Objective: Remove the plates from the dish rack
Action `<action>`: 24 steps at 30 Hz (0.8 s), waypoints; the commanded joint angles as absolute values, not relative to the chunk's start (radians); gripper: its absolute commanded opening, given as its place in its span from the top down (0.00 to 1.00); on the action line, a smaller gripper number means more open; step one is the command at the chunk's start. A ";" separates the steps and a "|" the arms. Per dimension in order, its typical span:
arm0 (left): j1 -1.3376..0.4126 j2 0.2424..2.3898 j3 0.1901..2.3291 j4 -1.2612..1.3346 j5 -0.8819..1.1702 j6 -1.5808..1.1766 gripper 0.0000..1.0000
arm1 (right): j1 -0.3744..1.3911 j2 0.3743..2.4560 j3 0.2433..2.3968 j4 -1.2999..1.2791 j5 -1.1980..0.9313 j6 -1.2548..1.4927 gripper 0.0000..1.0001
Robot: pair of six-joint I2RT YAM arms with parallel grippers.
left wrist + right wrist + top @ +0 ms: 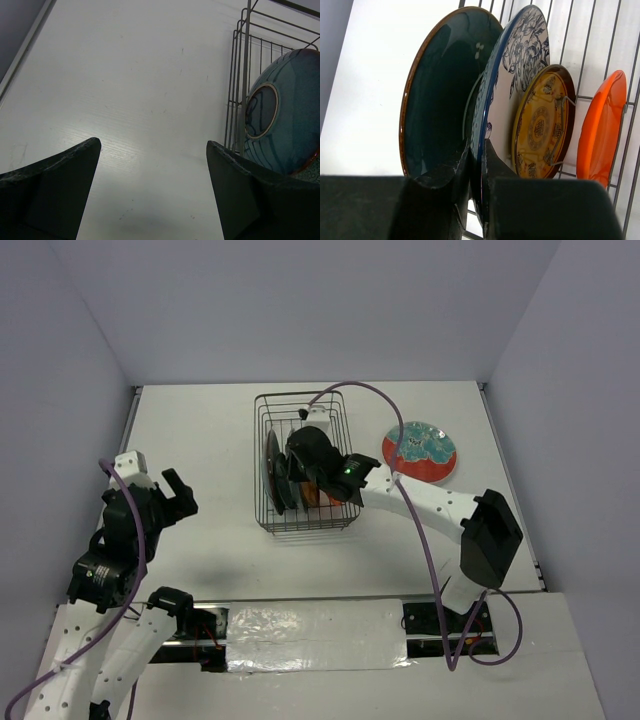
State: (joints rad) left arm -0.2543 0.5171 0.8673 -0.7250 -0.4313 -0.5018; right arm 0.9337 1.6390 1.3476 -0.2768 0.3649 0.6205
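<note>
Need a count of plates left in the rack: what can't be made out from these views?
- Top view: the right arm covers much of the dish rack, so the count there is uncertain.
- Right wrist view: the right gripper, shut on the floral plate, hides the plates' lower edges.
- Left wrist view: the teal plate is cut by the frame's right edge; only a sliver of another plate shows behind it.

Open and bare across the surface (210,430) left of the dish rack (310,520), but cramped inside, with only thin slits between the close-standing upright plates (440,90) flanking the floral plate (520,65).
</note>
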 commanded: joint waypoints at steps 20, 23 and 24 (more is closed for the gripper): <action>-0.264 0.511 0.868 -0.686 -0.437 -0.505 0.00 | 0.959 1.529 1.423 -0.222 0.380 0.738 1.00; -0.265 0.514 0.868 -0.686 -0.436 -0.505 0.00 | 0.960 1.506 1.451 -0.226 0.364 0.727 1.00; -0.265 0.515 0.868 -0.686 -0.436 -0.505 0.00 | 0.960 1.500 1.460 -0.227 0.361 0.724 1.00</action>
